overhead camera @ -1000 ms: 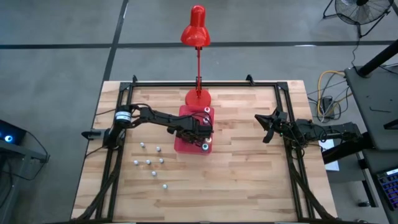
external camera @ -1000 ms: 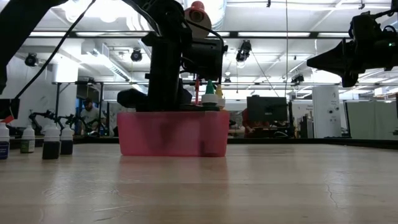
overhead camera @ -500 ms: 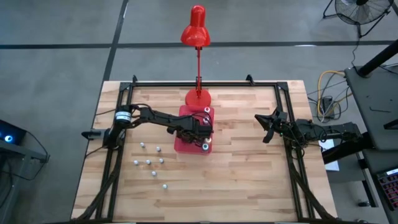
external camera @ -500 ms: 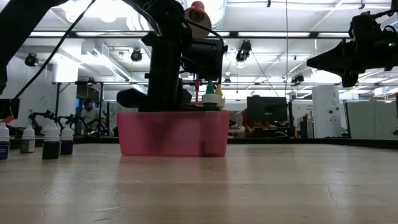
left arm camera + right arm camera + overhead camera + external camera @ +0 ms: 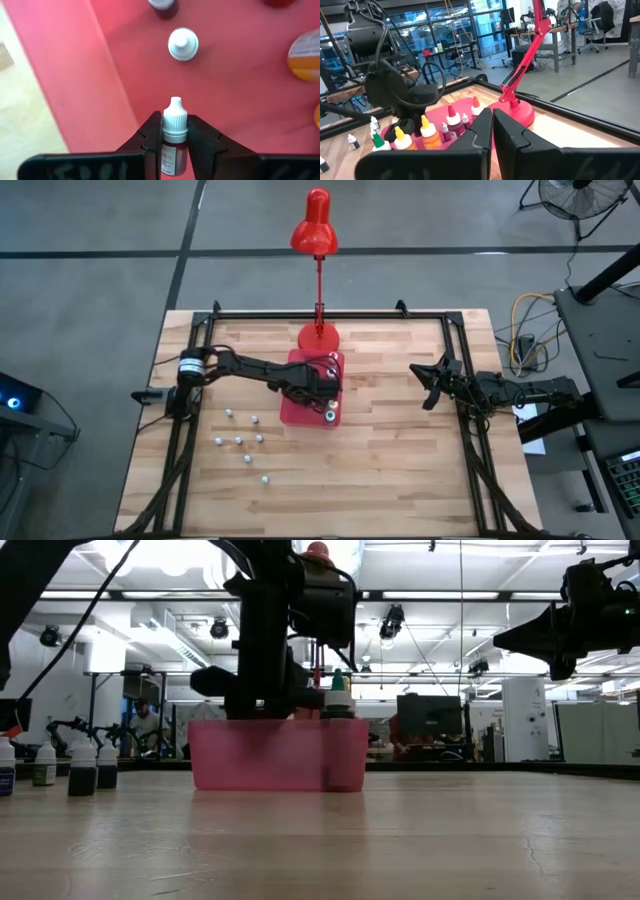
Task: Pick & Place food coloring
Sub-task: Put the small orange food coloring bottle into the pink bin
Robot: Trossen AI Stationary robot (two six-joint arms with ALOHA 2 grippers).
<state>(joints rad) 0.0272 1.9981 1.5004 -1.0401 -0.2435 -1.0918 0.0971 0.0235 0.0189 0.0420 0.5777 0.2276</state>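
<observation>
- Left pincer (image 5: 174, 145) grips a white-capped bottle (image 5: 174, 131) over the red tray (image 5: 75, 80).
- Step: the bottle appears picked from the tray; next, carry it clear of neighbouring bottles.
- Right pincer (image 5: 492, 131) is closed and empty, parked well apart at the table's (image 5: 400, 470) right.

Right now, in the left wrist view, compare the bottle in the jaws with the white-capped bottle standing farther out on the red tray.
The gripped bottle is clamped between the left gripper's jaws and shows its side; the free bottle stands untouched, showing only its cap top. The gripped bottle's dark body shows below its cap; the free bottle's body is hidden. Both have whitish caps and sit over the red tray.
</observation>
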